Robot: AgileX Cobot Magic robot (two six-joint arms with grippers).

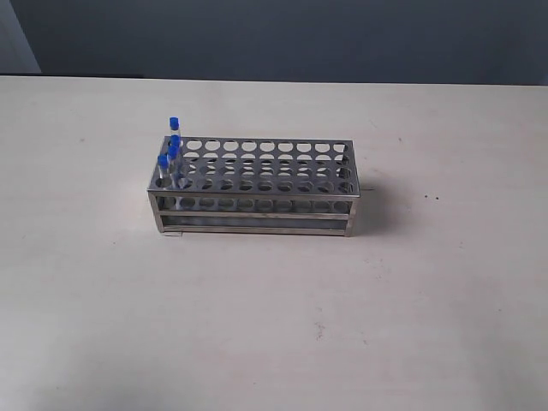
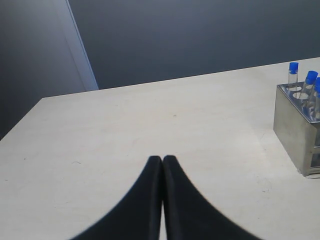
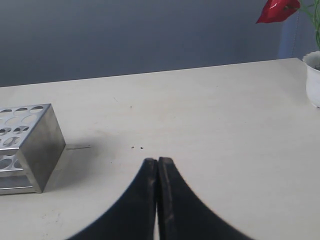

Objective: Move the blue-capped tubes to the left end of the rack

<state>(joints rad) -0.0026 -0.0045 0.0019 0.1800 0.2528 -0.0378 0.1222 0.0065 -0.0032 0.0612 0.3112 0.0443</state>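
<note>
Exterior view: the pale bench (image 1: 274,334) fills most of the frame, with a dark wall along the top. A little left of centre, slightly above the middle, stands the rack (image 1: 257,204), its long side facing the camera and its holed top plate in plain sight. The blue-capped tubes (image 1: 172,152) stand upright in holes at the rack's left end, bunched one behind another. Four blue caps can be counted, all rising above the top plate. From there across to the right end the holes show as open rounds.

Left wrist view: the left jaws are closed, their two dark fingers (image 2: 145,200) meeting along a thin line and gripping no object. They sit over the bench, well apart from the rack, and three blue caps show above the rack's near end.

Right wrist view: the right jaws are likewise closed on themselves, fingers (image 3: 175,205) pressed together over the bench, apart from the rack's other end. Farther off on the bench stands a white pot (image 3: 314,80), cut by the frame edge, with a red flower (image 3: 276,10) above it.
</note>
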